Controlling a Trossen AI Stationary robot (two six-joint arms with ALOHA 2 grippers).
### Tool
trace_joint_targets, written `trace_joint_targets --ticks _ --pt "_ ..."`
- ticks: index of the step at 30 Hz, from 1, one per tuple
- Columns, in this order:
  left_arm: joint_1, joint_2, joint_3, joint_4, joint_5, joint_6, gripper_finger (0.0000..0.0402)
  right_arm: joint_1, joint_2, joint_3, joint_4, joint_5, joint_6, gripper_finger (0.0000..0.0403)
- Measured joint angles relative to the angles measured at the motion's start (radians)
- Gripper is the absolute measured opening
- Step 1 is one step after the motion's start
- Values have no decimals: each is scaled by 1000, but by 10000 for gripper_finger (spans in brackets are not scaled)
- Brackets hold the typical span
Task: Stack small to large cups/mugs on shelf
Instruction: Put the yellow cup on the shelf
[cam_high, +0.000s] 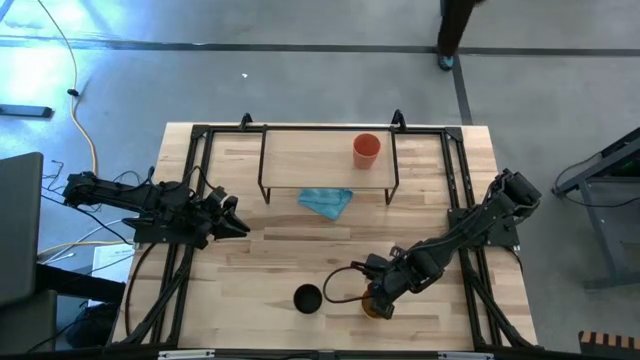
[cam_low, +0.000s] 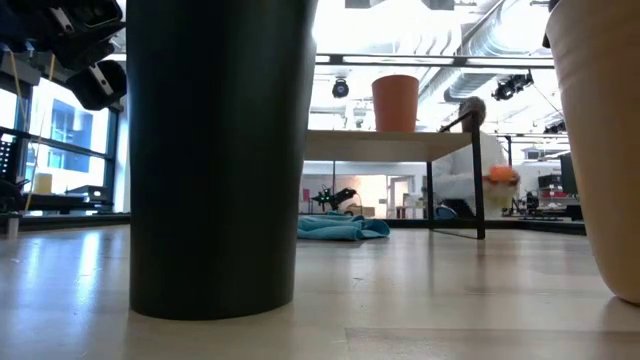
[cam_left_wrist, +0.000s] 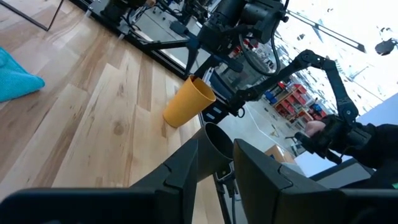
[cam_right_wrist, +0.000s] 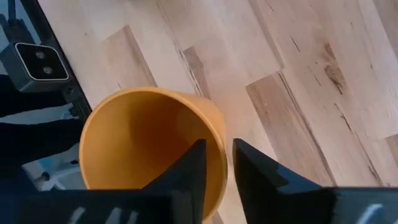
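Note:
A red-orange cup (cam_high: 366, 150) stands upright on the low wooden shelf (cam_high: 310, 160) at the far side of the table. Near the front edge a black cup (cam_high: 307, 298) stands upright on its base. Beside it, toward the table's right, stands a yellow-orange cup (cam_high: 375, 303). My right gripper (cam_right_wrist: 217, 168) comes down on the yellow-orange cup (cam_right_wrist: 149, 143) and is closing on its rim. My left gripper (cam_left_wrist: 216, 162) waits open at the table's left side, touching nothing. My right gripper straddles the yellow-orange cup's rim (cam_right_wrist: 222, 149), one finger inside the cup and one outside, the wall between them. The fingers come steeply from above, pointing down. The cup stands upright, and its base (cam_low: 625, 292) appears to rest on the table.
A light blue cloth (cam_high: 326, 202) lies crumpled on the table just in front of the shelf. Black metal frame rails (cam_high: 190, 170) run along the table's left and right sides. Bare wood lies between the cloth and the two front cups.

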Motion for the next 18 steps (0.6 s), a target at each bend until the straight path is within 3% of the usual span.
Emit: trace_joint_targets --ticks 8,18 --pt "0 0 0 0 0 -3 92 0 0 0 6 1 -4 9" --pt "0 0 0 0 0 -2 92 -23 -1 0 37 -31 11 1"
